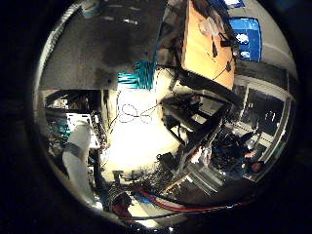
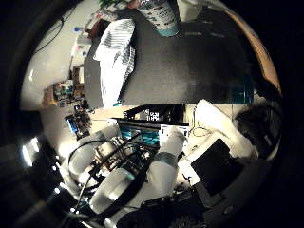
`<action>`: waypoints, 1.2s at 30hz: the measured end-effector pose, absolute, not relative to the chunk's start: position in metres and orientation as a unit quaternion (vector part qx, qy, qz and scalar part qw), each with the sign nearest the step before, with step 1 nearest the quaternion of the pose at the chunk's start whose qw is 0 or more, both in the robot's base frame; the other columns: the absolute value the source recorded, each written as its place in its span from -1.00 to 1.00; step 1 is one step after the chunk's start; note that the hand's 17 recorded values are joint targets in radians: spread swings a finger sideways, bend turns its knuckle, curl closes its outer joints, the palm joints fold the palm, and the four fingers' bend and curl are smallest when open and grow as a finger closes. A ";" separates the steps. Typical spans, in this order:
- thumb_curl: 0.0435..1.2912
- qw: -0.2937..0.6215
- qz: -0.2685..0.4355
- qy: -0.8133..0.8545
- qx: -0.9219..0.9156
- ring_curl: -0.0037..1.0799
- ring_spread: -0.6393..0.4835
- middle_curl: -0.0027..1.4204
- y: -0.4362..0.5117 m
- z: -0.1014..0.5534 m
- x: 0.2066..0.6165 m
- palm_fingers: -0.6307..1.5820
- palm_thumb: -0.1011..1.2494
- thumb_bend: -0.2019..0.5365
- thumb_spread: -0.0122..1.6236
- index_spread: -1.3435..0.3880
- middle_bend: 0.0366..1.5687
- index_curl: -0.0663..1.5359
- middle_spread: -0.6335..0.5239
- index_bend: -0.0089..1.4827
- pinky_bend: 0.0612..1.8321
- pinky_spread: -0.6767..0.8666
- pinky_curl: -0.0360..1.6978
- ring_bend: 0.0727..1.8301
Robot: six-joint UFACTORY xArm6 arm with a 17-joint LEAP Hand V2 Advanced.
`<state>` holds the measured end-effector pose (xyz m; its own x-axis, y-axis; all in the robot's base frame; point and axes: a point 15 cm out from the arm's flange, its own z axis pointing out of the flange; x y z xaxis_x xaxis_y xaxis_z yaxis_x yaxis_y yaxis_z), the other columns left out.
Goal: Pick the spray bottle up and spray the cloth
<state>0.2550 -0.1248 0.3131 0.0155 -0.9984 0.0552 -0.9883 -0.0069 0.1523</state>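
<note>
1. None of the robot's right hand shows in either palm view, so I cannot tell how its grip stands or whether it holds anything.
2. The white robot arm (image 2: 142, 171), with grey bands at its joints, bends below the edge of a dark surface (image 2: 190, 66), and the palm looks out across it.
3. A spray bottle (image 2: 159, 16) stands on that dark surface. Only its pale teal body with a printed label shows; the rest is cut off by the edge of the view.
4. A white cloth with dark stripes (image 2: 116, 57) lies crumpled on the same surface, near the bottle but apart from it.
5. A teal rim (image 2: 242, 92) sits at one edge of the dark surface.
6. Beyond the surface, the pale floor (image 1: 136, 141) is brightly lit.
7. A wooden table (image 1: 204, 48) stands farther off in the room, with small dark items on its top.
8. A black frame (image 1: 195, 126) stands on the floor beside the wooden table.
</note>
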 end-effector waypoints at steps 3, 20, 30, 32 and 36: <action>-0.44 0.068 -0.033 -0.703 0.707 -0.70 0.44 -0.52 -0.124 0.313 0.257 -0.25 0.60 -0.49 0.36 0.06 -0.79 -0.43 0.04 -0.65 -0.86 0.37 -0.65 -0.88; -0.45 0.048 -0.055 -0.714 0.696 -0.69 0.42 -0.51 -0.132 0.296 0.240 -0.22 0.59 -0.49 0.39 0.06 -0.79 -0.43 0.02 -0.68 -0.86 0.38 -0.66 -0.88; -0.47 -0.021 -0.052 -0.733 0.678 -0.64 0.39 -0.50 -0.143 0.299 0.244 -0.17 0.53 -0.50 0.42 0.07 -0.78 -0.45 -0.02 -0.74 -0.86 0.37 -0.67 -0.86; -0.48 -0.039 -0.051 -0.738 0.672 -0.62 0.38 -0.50 -0.146 0.299 0.245 -0.15 0.52 -0.50 0.43 0.07 -0.78 -0.46 -0.03 -0.75 -0.86 0.37 -0.67 -0.85; -0.48 -0.063 -0.067 -0.745 0.660 -0.60 0.33 -0.49 -0.145 0.280 0.241 -0.12 0.50 -0.50 0.43 0.08 -0.77 -0.48 -0.04 -0.75 -0.85 0.37 -0.66 -0.82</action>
